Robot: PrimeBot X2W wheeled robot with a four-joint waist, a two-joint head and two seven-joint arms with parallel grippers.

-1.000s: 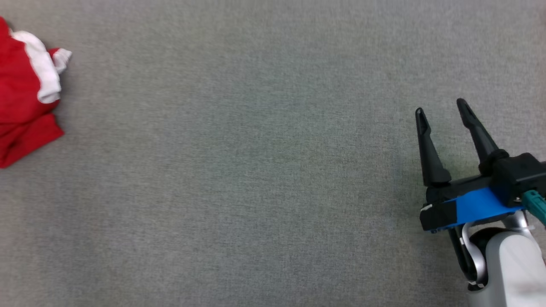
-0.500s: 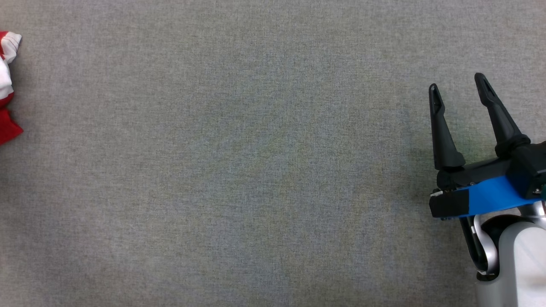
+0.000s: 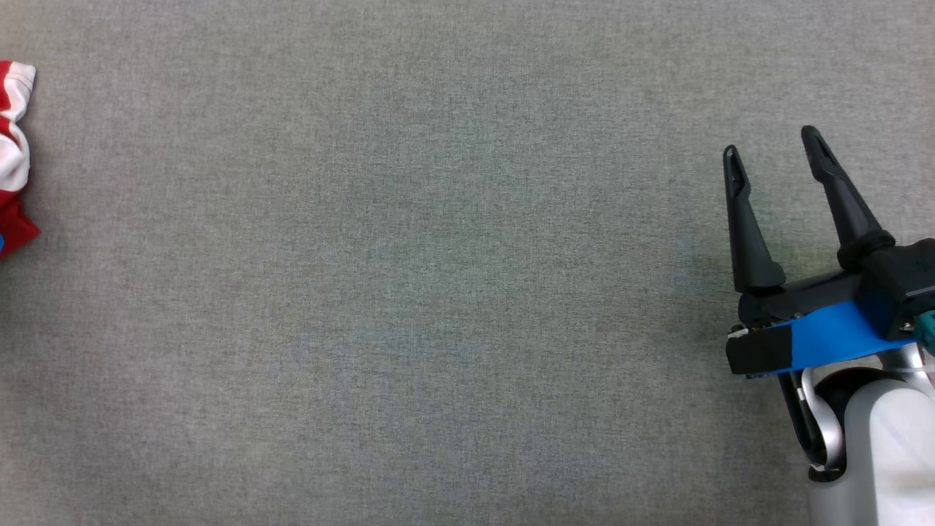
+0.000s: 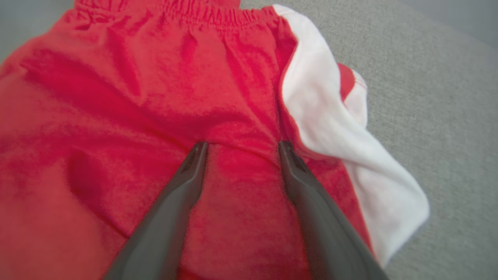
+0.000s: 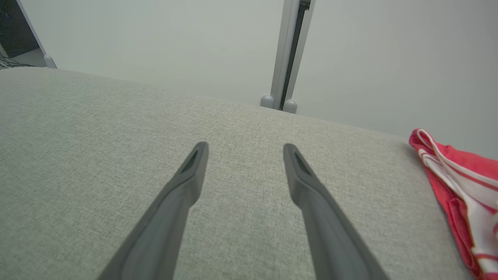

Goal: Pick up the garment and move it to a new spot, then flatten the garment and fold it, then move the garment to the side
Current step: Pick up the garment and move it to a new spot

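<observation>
At the far left of the grey cloth surface (image 3: 438, 292) lies the crumpled red-and-white garment (image 3: 13, 157), cut off by the head view's edge. The left gripper (image 4: 242, 144) hangs over its red middle, 2 fingers spread apart, gripping nothing. Well to the right, the right gripper (image 3: 771, 142) stands open and empty over bare cloth, a wide bare stretch between it and the garment. The surface's far edge meets a pale wall.

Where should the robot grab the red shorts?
Probably a raised wrinkle in the red middle of the shorts, coming down from above. They lie crumpled on the grey surface, so folds stick up, and the open left end effector hangs over one, a finger on each side.
</observation>
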